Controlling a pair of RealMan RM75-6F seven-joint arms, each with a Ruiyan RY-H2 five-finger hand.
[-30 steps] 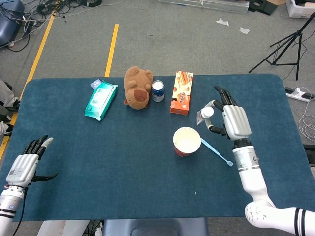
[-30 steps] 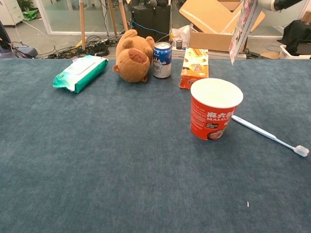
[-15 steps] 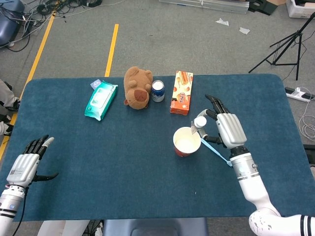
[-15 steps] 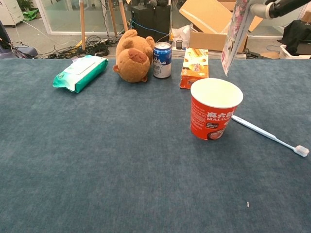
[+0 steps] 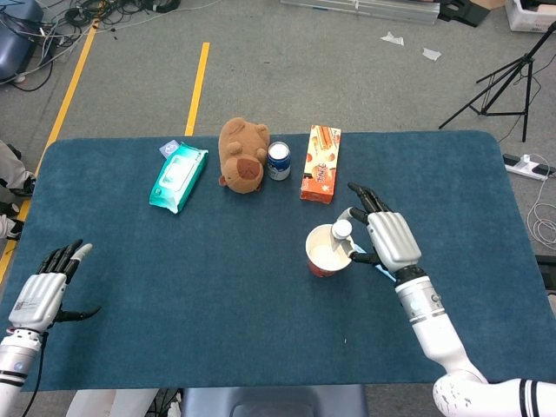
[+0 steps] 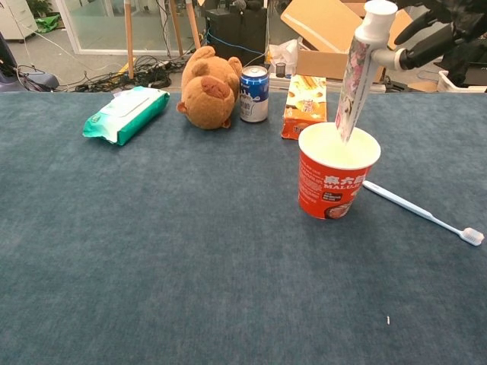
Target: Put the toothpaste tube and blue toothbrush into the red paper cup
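Only the toothpaste tube's lower tip hidden.

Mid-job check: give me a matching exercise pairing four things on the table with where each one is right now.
Things:
1. toothpaste tube
2. blue toothbrush
3. soda can
4. left robot hand

Places:
A. lying flat on the cloth beside the red paper cup
B. between the plush toy and the snack box
C. held cap-up by the right robot hand, lower end inside the cup's mouth
D. near the table's front left corner, holding nothing

Pairs: 1-C, 2-A, 3-B, 4-D
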